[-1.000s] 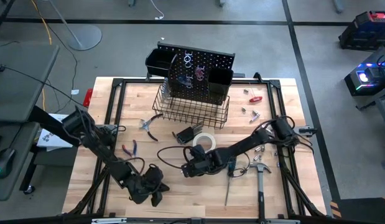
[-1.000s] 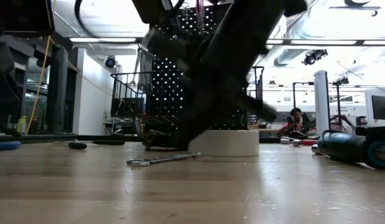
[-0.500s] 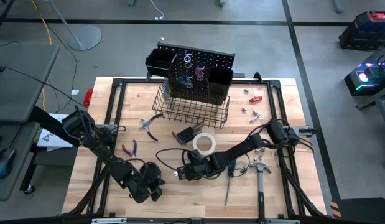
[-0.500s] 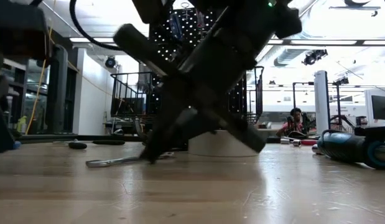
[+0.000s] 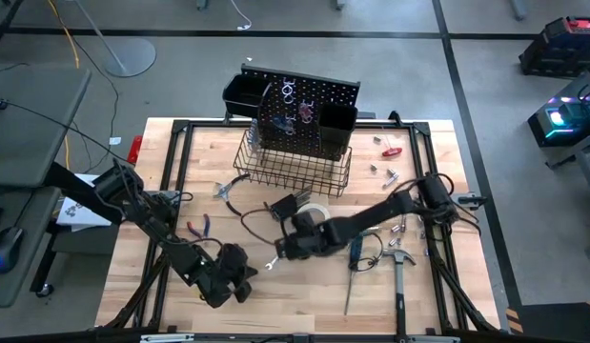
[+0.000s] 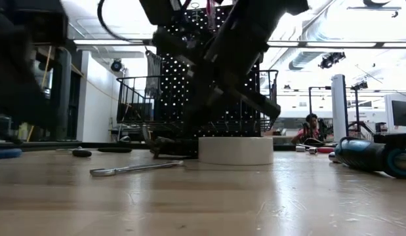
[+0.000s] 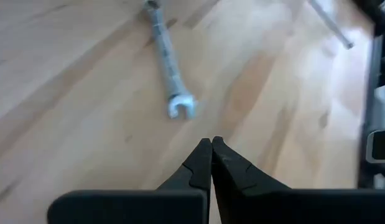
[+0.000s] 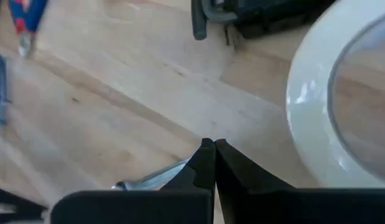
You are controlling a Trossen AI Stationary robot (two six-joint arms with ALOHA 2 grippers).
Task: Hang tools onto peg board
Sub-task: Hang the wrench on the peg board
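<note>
The silver wrench (image 5: 272, 263) lies flat on the table (image 5: 437, 152) toward its front edge, long axis running between the closed, empty left gripper (image 5: 239, 283) and right gripper (image 5: 283, 250) (likewise closed, empty, somewhat nearer).

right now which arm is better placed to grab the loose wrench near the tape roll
Left, probably. The left pincer, shut and empty, points straight at the wrench lying free on the table ahead. The right pincer, also shut, has the wrench only at its edge, by the tape roll.
</note>
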